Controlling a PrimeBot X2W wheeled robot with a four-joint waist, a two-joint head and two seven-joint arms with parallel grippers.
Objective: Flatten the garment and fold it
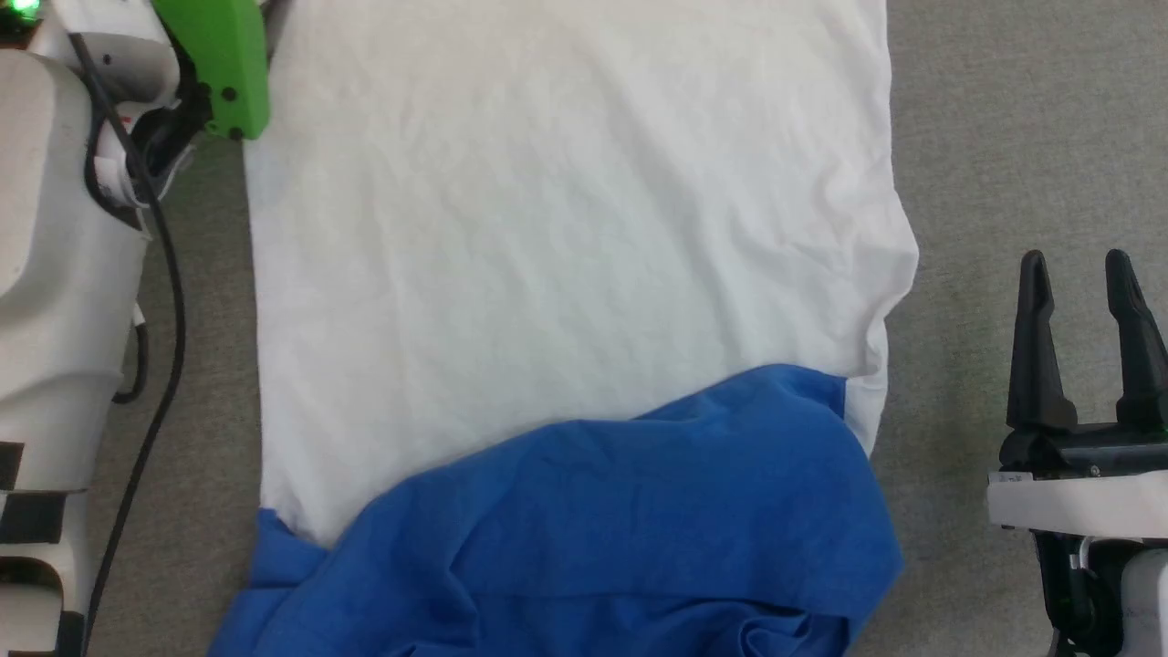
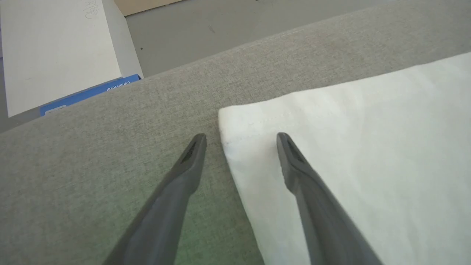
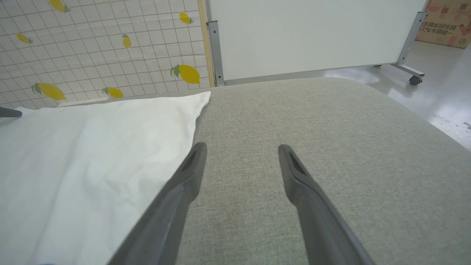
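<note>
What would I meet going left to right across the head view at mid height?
Pale left forearm → black cable → grey padded surface → garment → the same surface again → right hand, fingers apart.

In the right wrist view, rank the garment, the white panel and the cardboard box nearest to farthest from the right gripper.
1. garment, just left of the right gripper.
2. white panel, upright, straight ahead.
3. cardboard box, far upper right, past the panel.
</note>
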